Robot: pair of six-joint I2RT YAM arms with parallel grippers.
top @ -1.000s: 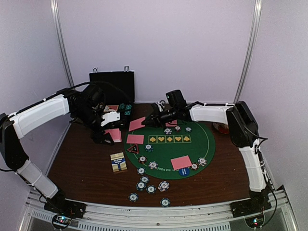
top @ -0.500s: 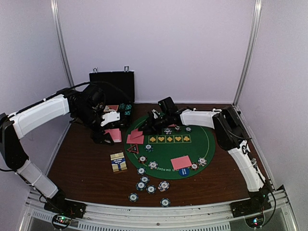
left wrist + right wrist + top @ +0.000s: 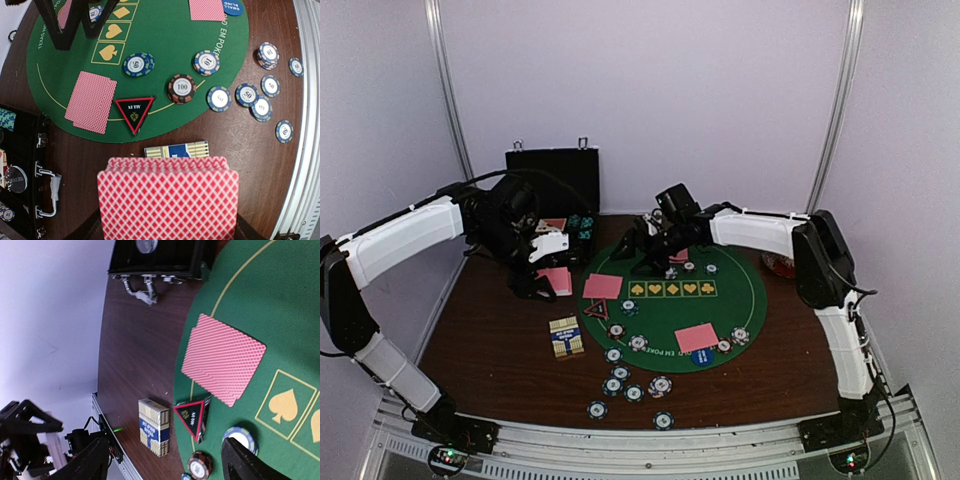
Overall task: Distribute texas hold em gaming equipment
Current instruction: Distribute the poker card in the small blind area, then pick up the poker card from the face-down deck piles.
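My left gripper [image 3: 533,279] hovers over the table's left side, shut on a deck of red-backed playing cards [image 3: 167,200]. My right gripper [image 3: 642,252] hangs open and empty above the far left of the green mat [image 3: 670,312]; its fingers [image 3: 244,461] frame the view below. Two overlapping face-down cards [image 3: 223,358] lie on the mat's left part [image 3: 602,287], beside the red-edged triangle [image 3: 134,111]. Another face-down pair [image 3: 697,337] lies at the mat's near edge by a blue disc [image 3: 702,356]. Striped chips [image 3: 181,88] dot the mat, and several more [image 3: 622,384] lie toward the front edge.
A blue-and-cream card box [image 3: 566,337] lies on the wood left of the mat. The black hinged case [image 3: 552,176] stands open at the back left with chips inside. A red-and-white bowl [image 3: 780,265] sits behind the right arm. The metal front rail [image 3: 640,435] borders the table.
The right gripper carried a card down to the card on the mat's left, opened, let it go and pulled back up. The left gripper and deck stayed put.
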